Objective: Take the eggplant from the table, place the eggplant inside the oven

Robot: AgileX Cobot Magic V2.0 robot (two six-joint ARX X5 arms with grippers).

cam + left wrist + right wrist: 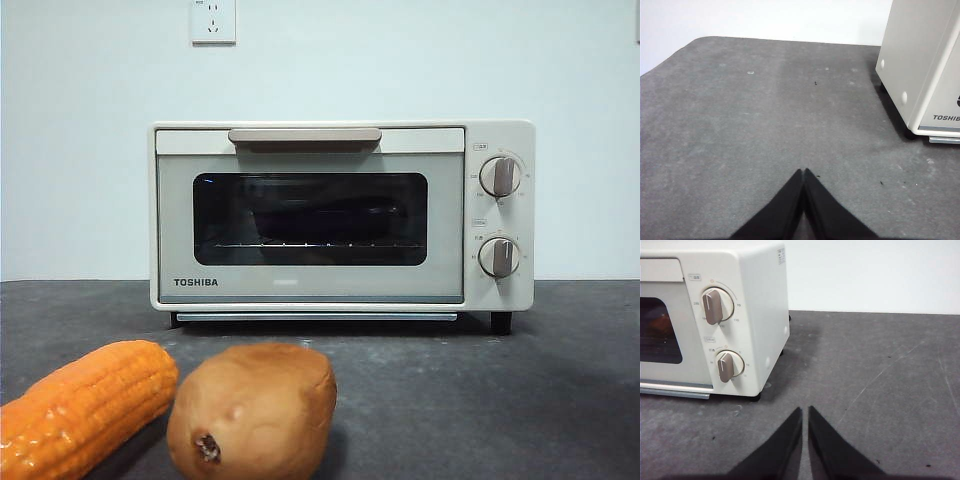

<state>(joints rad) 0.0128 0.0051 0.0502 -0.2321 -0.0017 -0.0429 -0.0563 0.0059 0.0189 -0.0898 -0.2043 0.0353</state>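
The cream-white Toshiba oven stands at the back of the dark grey table with its glass door closed. Behind the glass a dark, elongated shape lies on the wire rack; it looks like the eggplant, but the tinted glass blurs it. No eggplant shows on the table. My left gripper is shut and empty above bare table, to the left of the oven's side. My right gripper is shut and empty over the table, to the right of the oven's knob panel. Neither arm appears in the front view.
An orange corn cob and a brown potato lie close to the front camera at the left. The beige bar handle runs along the top of the door. Two round knobs sit on the oven's right panel.
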